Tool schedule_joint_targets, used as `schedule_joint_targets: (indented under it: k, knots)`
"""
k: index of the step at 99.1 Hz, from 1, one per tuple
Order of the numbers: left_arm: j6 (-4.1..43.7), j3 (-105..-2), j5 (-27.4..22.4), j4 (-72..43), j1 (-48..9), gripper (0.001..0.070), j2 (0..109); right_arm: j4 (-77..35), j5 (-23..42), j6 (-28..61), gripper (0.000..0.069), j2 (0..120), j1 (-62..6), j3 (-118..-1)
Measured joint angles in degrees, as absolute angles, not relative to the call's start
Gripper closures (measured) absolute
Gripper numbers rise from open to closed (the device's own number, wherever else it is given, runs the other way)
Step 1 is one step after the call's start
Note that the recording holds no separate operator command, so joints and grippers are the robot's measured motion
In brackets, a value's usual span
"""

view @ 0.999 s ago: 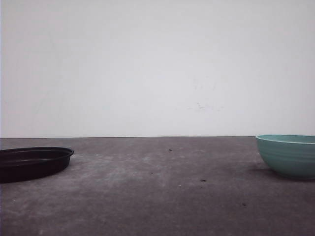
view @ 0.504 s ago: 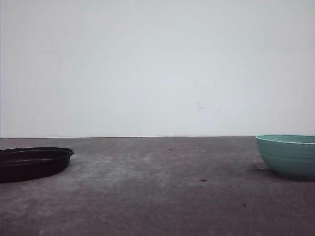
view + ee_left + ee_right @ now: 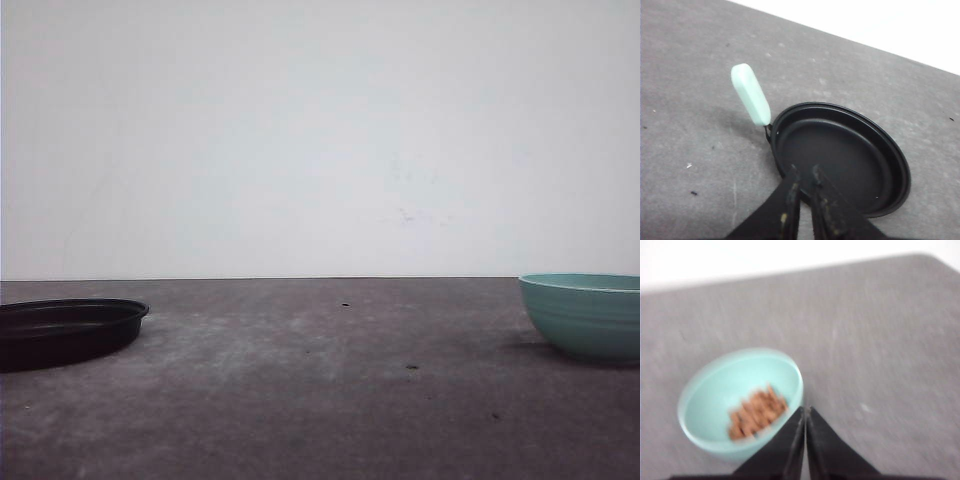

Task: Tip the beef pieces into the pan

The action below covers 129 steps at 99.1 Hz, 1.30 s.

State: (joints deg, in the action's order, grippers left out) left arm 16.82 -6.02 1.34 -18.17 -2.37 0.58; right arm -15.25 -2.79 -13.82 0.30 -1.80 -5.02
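Inside the bowl (image 3: 740,402), wrist-view only, lie beef pieces (image 3: 757,411).

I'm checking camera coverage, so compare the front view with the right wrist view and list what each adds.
Front view alone: the black pan at the table's left edge, and the white wall behind.

Right wrist view alone: the beef heaped inside the bowl, and the right gripper on the near side of the bowl, jaws together and empty. The picture is blurred.

Both: the teal bowl on the grey table. From the front its wall hides the contents.
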Motion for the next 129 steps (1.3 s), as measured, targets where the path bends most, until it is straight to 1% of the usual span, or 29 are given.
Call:
schedule_joint_targets:
  k: [12, 22, 36, 52, 67, 75, 87, 97, 101, 104, 107, 109, 117, 120, 124, 129]
  knots:
    - [17.30, -12.10, 1.32, -17.76, -2.37, 0.0695, 2.72, -13.85, -4.34, -15.99, 0.0687, 0.32, -1.80, -8.84]
    - [17.41, -18.63, 1.37, -18.44, -2.37, 0.0695, 6.85, -13.91, -6.07, -16.36, 0.0687, 0.32, -1.80, -14.46]
    - [16.88, -29.80, 1.54, -22.55, -2.37, 0.0695, 15.66, -15.77, -6.24, -14.57, 0.0687, 1.76, -1.83, -25.52]
    - [16.05, -44.62, 1.26, -25.96, -2.37, 0.0695, 26.85, -19.22, -6.24, -11.18, 0.0687, 8.62, -1.83, -39.68]
    - [15.90, -57.78, -2.31, -29.67, -2.37, 0.0695, 36.51, -24.62, -6.57, -9.06, 0.0687, 18.33, -1.80, -52.51]
    - [15.90, -63.00, -4.62, -31.22, -2.37, 0.0695, 40.45, -26.70, -8.80, -8.73, 0.0687, 23.05, -1.80, -56.97]
    - [15.90, -66.11, -7.70, -32.08, -2.37, 0.0695, 43.13, -27.03, -11.90, -8.71, 0.0687, 27.18, -1.83, -59.53]
    - [15.92, -66.15, -9.23, -33.01, -2.37, 0.0693, 42.94, -28.01, -12.01, -8.75, 0.0687, 27.81, -1.83, -59.57]
    - [15.94, -66.15, -9.32, -33.34, -2.37, 0.0676, 42.78, -28.23, -12.01, -8.75, 0.0687, 27.92, -1.83, -59.57]
    - [15.94, -66.15, -9.34, -33.71, -2.37, 0.0646, 42.76, -28.25, -12.01, -8.75, 0.0678, 27.88, -1.83, -59.57]
    - [15.94, -66.15, -9.32, -34.17, -2.37, 0.0597, 42.72, -28.32, -11.99, -8.75, 0.0644, 27.81, -1.83, -59.59]
    - [15.94, -66.15, -9.32, -34.52, -2.37, 0.0554, 42.72, -28.40, -11.99, -8.75, 0.0602, 27.79, -1.83, -59.64]
    - [15.92, -66.15, -9.32, -35.09, -2.37, 0.0339, 42.72, -28.80, -11.99, -8.78, 0.0364, 27.92, -1.83, -59.64]
    - [15.92, -66.15, -9.32, -35.09, -2.37, 0.0269, 42.72, -29.04, -11.99, -8.78, 0.0274, 28.10, -1.83, -59.64]
    - [15.92, -66.15, -9.34, -35.11, -2.37, 0.0206, 42.74, -29.36, -12.01, -8.78, 0.0153, 28.38, -1.83, -59.64]
    - [15.94, -66.15, -9.32, -35.20, -2.37, 0.0164, 42.81, -29.71, -12.21, -8.82, 0.0010, 28.97, -1.83, -59.64]
